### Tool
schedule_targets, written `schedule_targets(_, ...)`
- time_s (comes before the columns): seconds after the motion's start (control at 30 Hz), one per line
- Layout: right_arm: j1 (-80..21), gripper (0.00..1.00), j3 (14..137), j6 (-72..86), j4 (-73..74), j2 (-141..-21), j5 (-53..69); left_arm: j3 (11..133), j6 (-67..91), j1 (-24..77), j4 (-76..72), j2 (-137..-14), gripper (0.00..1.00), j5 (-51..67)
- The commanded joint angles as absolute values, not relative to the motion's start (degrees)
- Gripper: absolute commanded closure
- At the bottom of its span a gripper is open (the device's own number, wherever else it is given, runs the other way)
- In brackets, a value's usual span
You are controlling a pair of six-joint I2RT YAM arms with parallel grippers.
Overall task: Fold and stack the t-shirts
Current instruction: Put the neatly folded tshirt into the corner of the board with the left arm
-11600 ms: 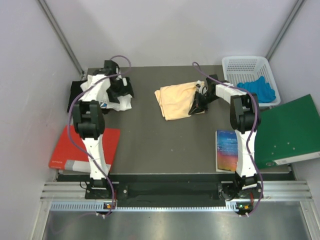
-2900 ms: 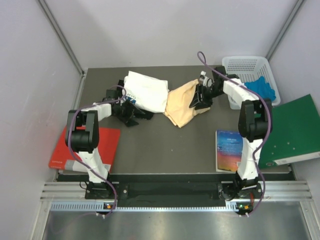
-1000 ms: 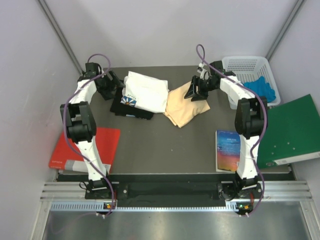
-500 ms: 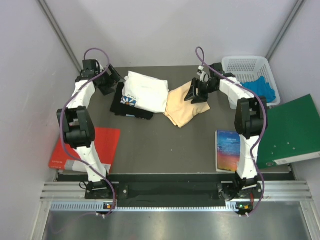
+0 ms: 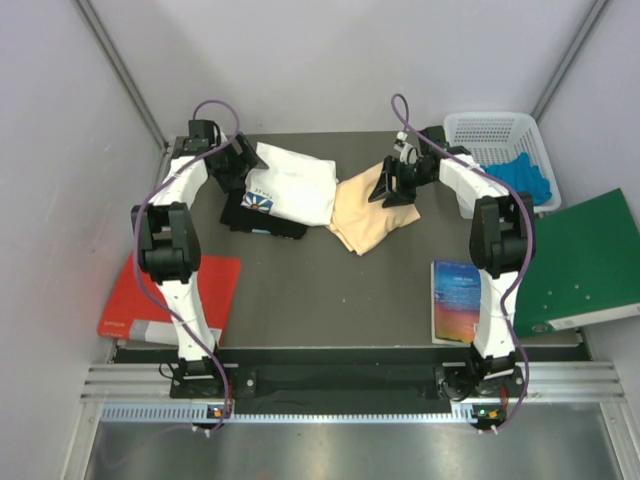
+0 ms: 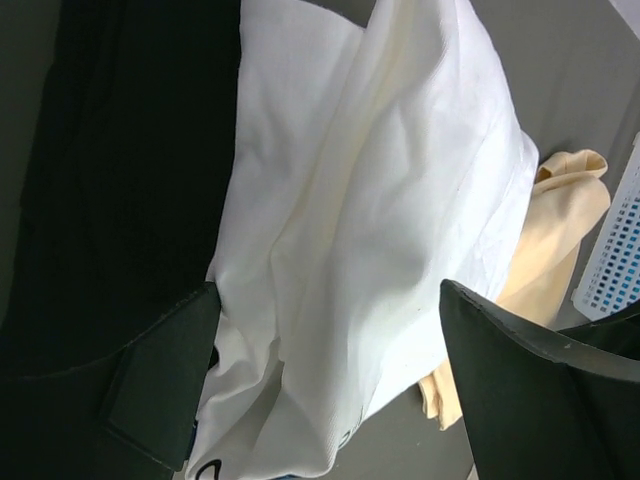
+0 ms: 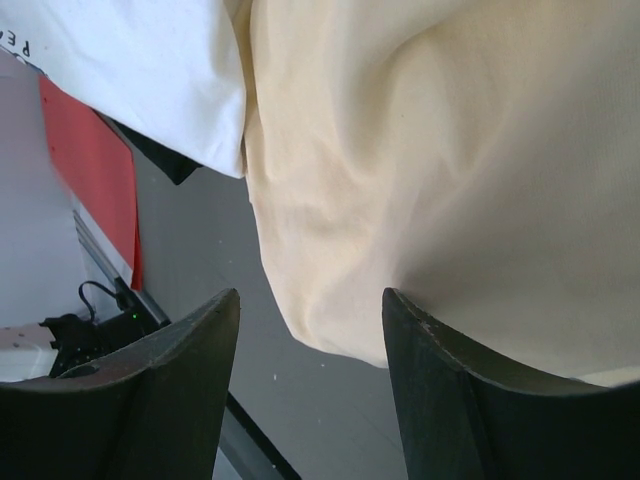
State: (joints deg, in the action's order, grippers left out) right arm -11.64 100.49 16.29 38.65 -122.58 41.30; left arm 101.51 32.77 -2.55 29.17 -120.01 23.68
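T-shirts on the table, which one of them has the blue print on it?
The white t-shirt, on the left atop a black cloth, shows a dark-blue print at its near-left edge; the peach-yellow t-shirt beside it is plain.

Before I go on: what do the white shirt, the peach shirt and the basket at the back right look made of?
White t-shirt: soft matte cloth, probably cotton knit; it creases and drapes over its edges. Peach t-shirt: similar matte cloth, lying in soft rounded folds. Basket: rigid white plastic, judging by its moulded lattice walls.
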Motion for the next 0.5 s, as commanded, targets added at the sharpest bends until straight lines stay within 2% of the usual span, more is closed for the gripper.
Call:
schedule_targets(0.0,-12.57,0.40,100.63,16.17,37.62,-121.82,42.19,104.67,30.68,-1.67,30.58,-120.76,0.06,22.16)
schedule_targets(0.13,-12.66,0.41,100.37,16.43,37.35,-121.82,42.19,105.99,28.92,-1.32,32.60,-122.69,0.10,21.01)
schedule_targets(0.23,-12.57,0.40,99.93,16.52,37.00,-121.55,42.10,107.14,27.78,-1.23,33.66,-123.83,0.26,21.62)
schedule_targets(0.27,-12.57,0.40,99.84,16.87,36.83,-121.55,42.10,107.40,27.51,-1.14,33.84,-124.10,0.39,21.71)
schedule_targets(0.37,-12.66,0.40,100.02,17.40,36.56,-121.55,42.19,108.72,26.46,-1.14,34.45,-124.98,0.63,22.15)
schedule_targets(0.4,-12.66,0.40,100.02,17.58,36.48,-121.47,42.19,109.33,26.28,-1.06,34.71,-125.24,0.74,22.32)
schedule_targets(0.47,-12.66,0.40,100.11,17.93,36.04,-121.20,42.10,111.08,25.93,-1.05,35.51,-126.12,0.87,23.63)
